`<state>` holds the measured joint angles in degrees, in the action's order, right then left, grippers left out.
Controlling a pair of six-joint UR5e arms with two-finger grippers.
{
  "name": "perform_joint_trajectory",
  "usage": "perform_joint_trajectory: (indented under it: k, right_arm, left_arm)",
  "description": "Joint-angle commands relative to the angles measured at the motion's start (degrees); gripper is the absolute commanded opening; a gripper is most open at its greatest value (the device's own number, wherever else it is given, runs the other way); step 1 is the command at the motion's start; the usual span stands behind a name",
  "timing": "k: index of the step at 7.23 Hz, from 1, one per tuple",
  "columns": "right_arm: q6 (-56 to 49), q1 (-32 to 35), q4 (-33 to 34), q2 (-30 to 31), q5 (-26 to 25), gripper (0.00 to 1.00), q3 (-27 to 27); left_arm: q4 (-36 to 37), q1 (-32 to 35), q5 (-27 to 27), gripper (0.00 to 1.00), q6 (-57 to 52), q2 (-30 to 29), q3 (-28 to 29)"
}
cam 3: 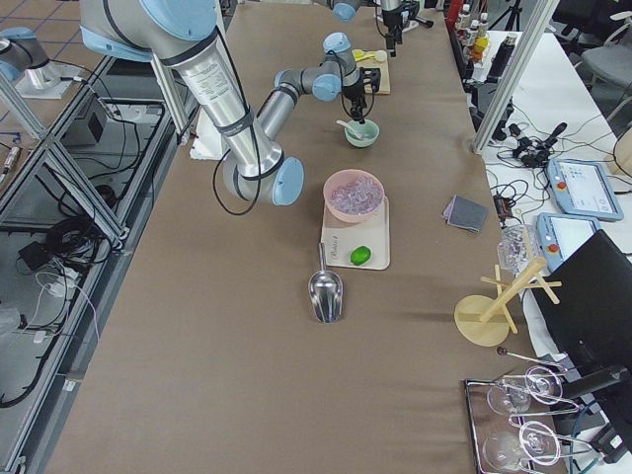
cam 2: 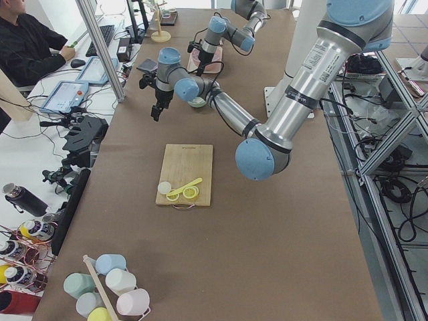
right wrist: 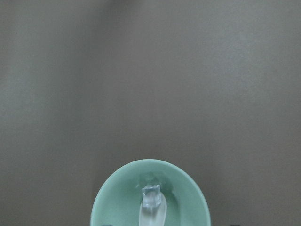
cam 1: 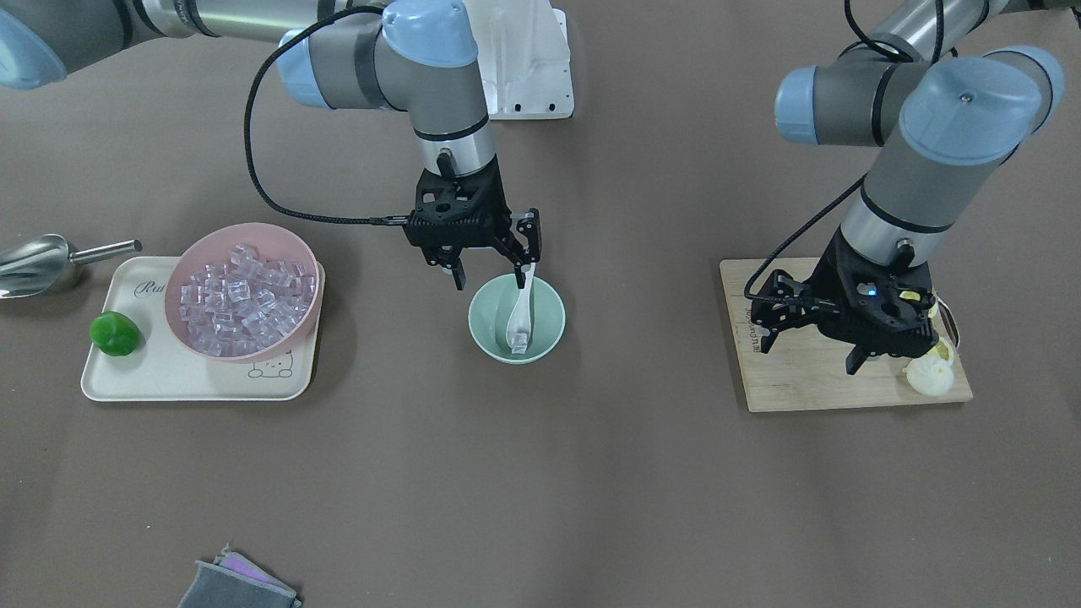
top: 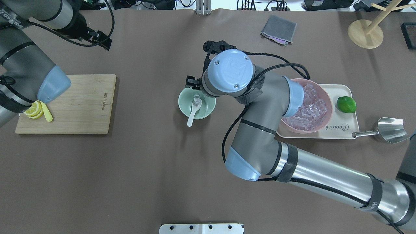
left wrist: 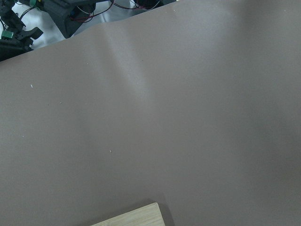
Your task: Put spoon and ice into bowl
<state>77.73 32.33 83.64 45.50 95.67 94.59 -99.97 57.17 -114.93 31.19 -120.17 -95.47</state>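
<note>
The mint-green bowl (cam 1: 488, 325) stands mid-table. The white spoon (cam 1: 521, 308) lies in it, scoop down inside, its handle leaning over the rim on the robot's side. One clear ice cube (cam 1: 519, 341) sits in the scoop; it also shows in the right wrist view (right wrist: 151, 196) on the spoon (right wrist: 152, 214) in the bowl (right wrist: 117, 197). My right gripper (cam 1: 495, 263) hovers well above the bowl, towards the side away from the robot, jaws open, both fingers well clear of the handle. My left gripper (cam 1: 809, 353) is open and empty above the cutting board (cam 1: 798, 380).
A pink bowl (cam 1: 242, 291) full of ice cubes and a lime (cam 1: 114, 333) sit on a cream tray (cam 1: 160, 376). A steel scoop (cam 1: 34, 263) lies beside it. Lemon slices and a yellow spoon (top: 45, 112) lie on the board. A grey cloth (cam 1: 236, 584) lies at the table's edge.
</note>
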Motion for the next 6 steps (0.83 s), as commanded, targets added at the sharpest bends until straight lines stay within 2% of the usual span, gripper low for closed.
perform_joint_trajectory:
  k: [1, 2, 3, 4, 5, 6]
  right_arm:
    - [-11.11, 8.40, 4.75, 7.09, 10.01, 1.00, 6.62]
    - [-22.08, 14.89, 8.69, 12.02, 15.63, 1.00, 8.57]
    - [-34.89, 20.69, 9.51, 17.29, 19.42, 1.00, 8.59]
    - [-45.81, 27.37, 9.52, 22.91, 23.29, 1.00, 8.33]
    - [-62.28, 34.83, 9.43, 28.45, 25.24, 1.00, 6.68]
    - [-75.32, 42.47, 9.26, 31.46, 32.22, 1.00, 1.44]
  left_arm:
    - [-3.65, 0.74, 0.23, 0.98, 0.09, 2.99, -0.06]
    - [-4.44, 1.01, 0.84, 0.98, 0.09, 5.45, 0.37]
    - [-4.62, 3.19, 2.67, 0.98, -1.99, 8.78, 0.46]
    - [-3.84, 9.04, 1.99, 0.98, -11.67, 11.60, 0.38]
    - [-2.96, 14.67, -2.28, 0.98, -21.17, 16.06, 0.12]
    - [-0.69, 20.47, -4.58, 0.98, -21.52, 16.89, 0.81]
